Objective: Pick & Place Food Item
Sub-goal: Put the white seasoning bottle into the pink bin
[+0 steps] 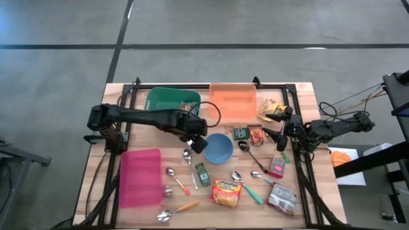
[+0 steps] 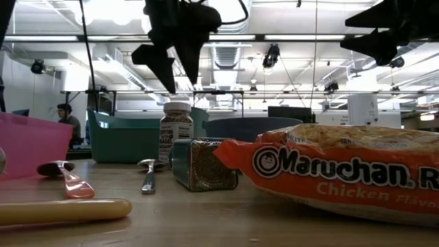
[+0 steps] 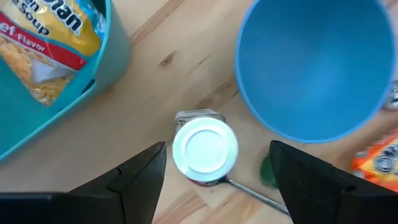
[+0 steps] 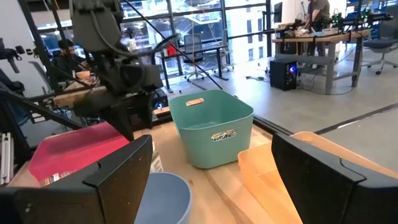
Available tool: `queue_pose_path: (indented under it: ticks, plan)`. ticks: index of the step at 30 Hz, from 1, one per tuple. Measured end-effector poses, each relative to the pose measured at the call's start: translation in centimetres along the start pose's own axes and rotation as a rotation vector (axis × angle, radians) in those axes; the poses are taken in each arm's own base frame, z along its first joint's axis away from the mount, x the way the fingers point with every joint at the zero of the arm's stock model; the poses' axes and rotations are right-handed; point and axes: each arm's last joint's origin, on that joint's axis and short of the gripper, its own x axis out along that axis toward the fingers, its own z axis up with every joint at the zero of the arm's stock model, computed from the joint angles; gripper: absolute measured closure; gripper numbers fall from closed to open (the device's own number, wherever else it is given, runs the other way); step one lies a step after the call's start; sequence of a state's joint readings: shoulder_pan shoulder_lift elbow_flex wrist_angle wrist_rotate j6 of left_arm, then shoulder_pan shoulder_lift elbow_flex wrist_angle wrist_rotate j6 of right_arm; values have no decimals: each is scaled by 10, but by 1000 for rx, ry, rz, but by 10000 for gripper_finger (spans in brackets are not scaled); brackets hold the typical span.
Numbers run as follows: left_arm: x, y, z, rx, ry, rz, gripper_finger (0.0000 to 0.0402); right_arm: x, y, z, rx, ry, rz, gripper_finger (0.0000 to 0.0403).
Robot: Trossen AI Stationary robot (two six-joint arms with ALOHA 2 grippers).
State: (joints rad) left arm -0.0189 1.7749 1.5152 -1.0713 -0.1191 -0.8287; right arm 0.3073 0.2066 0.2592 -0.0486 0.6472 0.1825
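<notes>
Left of centre in the high view, the left tool (image 1: 197,142) hung released above the white-lidded spice jar (image 3: 204,148), standing on the tabletop (image 1: 307,102) beside the blue bowl (image 1: 219,147). The right tool (image 1: 282,130) waited released at right.

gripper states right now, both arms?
Left tool: open, empty, above the white-lidded jar.
Right tool: open, empty, parked at the table's right edge.
</notes>
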Motion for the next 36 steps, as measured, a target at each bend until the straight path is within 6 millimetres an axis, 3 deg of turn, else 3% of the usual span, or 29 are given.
queue_pose_path:
  ticks: [36]
  plan:
    - [41,14,-4,64,98,-23,117,1,0,-5,-37,38,-7,76]
